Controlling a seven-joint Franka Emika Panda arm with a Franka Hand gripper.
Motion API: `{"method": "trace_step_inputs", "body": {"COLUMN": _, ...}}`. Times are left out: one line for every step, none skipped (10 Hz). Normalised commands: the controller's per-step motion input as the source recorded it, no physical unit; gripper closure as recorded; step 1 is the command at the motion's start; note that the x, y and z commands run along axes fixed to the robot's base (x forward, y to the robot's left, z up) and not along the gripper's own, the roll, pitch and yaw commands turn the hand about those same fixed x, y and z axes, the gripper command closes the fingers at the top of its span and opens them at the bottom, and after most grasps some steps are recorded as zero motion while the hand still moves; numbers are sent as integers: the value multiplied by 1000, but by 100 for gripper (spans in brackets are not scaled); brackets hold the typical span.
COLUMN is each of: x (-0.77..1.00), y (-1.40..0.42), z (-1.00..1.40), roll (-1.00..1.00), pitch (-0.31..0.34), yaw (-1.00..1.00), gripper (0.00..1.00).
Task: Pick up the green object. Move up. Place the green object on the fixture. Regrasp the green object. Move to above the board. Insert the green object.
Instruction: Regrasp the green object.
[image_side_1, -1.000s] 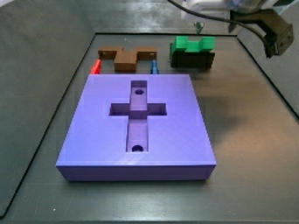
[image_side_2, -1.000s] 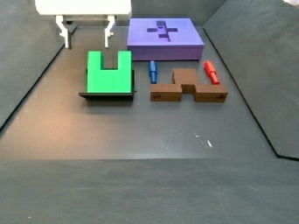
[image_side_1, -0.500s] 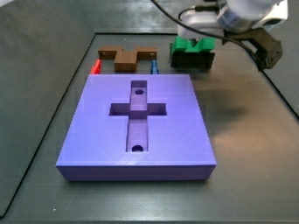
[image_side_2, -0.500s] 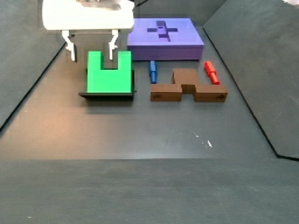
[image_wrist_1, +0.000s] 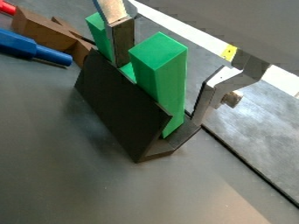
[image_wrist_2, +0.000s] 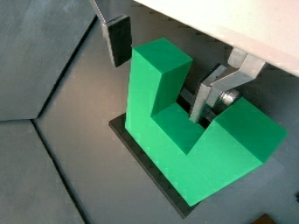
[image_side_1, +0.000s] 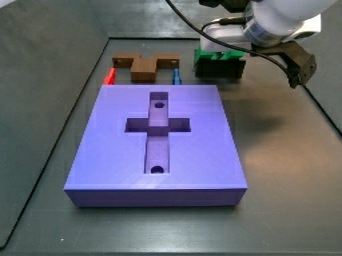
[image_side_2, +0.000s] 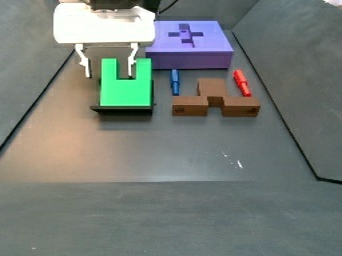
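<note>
The pincer has dropped lower than a second ago and now straddles one prong of the green object, spread, its fingers either side and not yet pressed on it. The green object rests on the fixture, beside the purple board.

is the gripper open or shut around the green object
Open. The gripper straddles one prong of the green object on the fixture, with gaps beside both fingers.
</note>
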Motion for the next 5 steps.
{"method": "trace_step_inputs", "body": {"x": 117, "y": 0, "z": 0, "roll": 0, "pitch": 183, "yaw": -11, "gripper": 0}}
{"method": "trace_step_inputs", "body": {"x": 146, "y": 29, "z": 29, "roll": 0, "pitch": 254, "yaw": -23, "gripper": 0}}
{"method": "trace_step_inputs", "body": {"x": 109, "y": 23, "z": 17, "roll": 0, "pitch": 214, "yaw": -23, "gripper": 0}}
{"method": "trace_step_inputs", "body": {"x": 71, "y": 66, "z": 97, "roll": -34, "pitch": 243, "yaw": -31, "gripper": 0}}
{"method": "trace_step_inputs", "body": {"x": 0, "y": 9, "z": 3, "roll": 0, "pitch": 86, "yaw": 0, "gripper": 0}}
